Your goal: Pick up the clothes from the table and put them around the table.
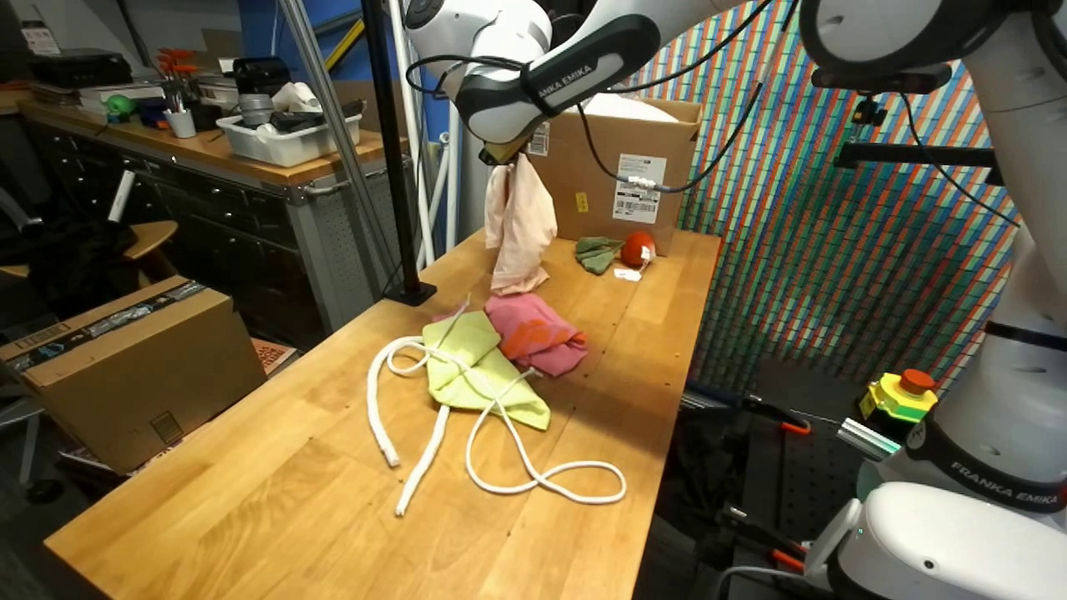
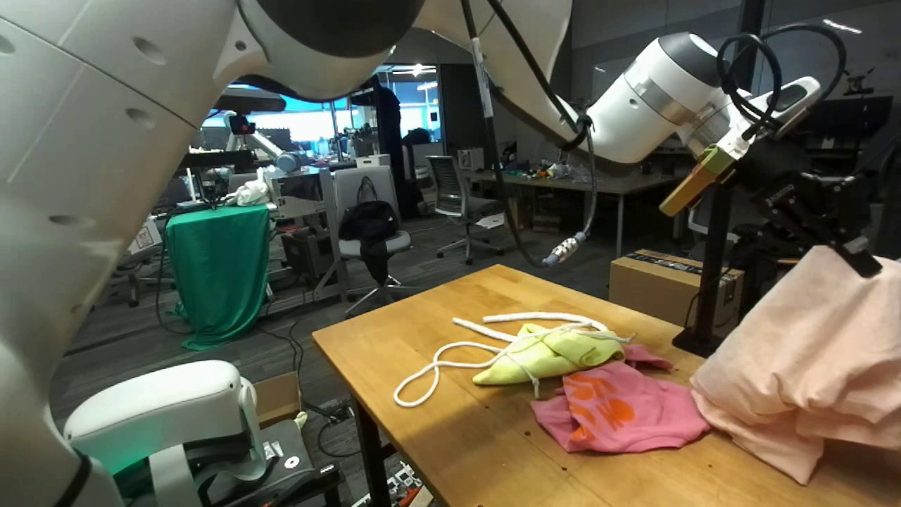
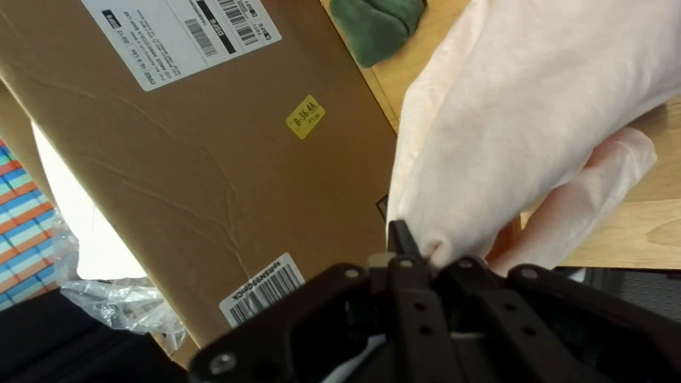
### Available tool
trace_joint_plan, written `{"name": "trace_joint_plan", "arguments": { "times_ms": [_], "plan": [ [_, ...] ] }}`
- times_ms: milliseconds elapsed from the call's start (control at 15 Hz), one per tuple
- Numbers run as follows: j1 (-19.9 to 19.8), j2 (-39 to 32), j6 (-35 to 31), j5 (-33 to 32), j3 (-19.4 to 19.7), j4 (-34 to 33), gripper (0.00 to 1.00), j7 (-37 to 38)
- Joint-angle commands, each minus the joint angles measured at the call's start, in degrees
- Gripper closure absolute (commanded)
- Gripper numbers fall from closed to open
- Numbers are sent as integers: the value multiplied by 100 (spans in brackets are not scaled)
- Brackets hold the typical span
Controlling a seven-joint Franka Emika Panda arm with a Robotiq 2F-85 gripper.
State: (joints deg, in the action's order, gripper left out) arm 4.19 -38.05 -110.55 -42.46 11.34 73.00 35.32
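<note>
The long light-wood table (image 1: 275,500) takes up most of the space in front of me, and the white robot arm (image 1: 575,75) reaches out over its far part. At that end stands a brown cardboard box (image 1: 598,208), close by the arm's tip. Near it the pale cream-pink cloth (image 1: 521,229) hangs in loose folds below the gripper (image 3: 431,253), over the table; I can't tell whether its lowest fold brushes the wood. A pink-red cloth (image 1: 538,333) with an orange pattern lies crumpled on the table near the bottom of the hanging one, touching the rumpled yellow-green cloth (image 2: 570,350). A thick white rope (image 1: 374,408) curls out from around the yellow-green piece, and a thin white cord (image 1: 540,481) crosses over it. The dark fingers (image 3: 405,242) stand almost together, with a gathered pinch of the pale cloth between their tips, the rest of it draped beneath them. The other two cloths lie lower down, well apart from the fingers.
</note>
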Motion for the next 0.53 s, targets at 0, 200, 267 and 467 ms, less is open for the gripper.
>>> {"name": "trace_joint_plan", "arguments": {
  "times_ms": [0, 200, 267, 467],
  "plan": [
    [20, -853, 505, -110, 301, -1278, 98, 427],
    [-46, -1311, 807, -42, 493, -1937, 98, 686],
    [-88, -1438, 943, -7, 504, -2133, 98, 670],
    [-175, -1736, 1216, 28, 546, -2576, 68, 607]
  ]
}}
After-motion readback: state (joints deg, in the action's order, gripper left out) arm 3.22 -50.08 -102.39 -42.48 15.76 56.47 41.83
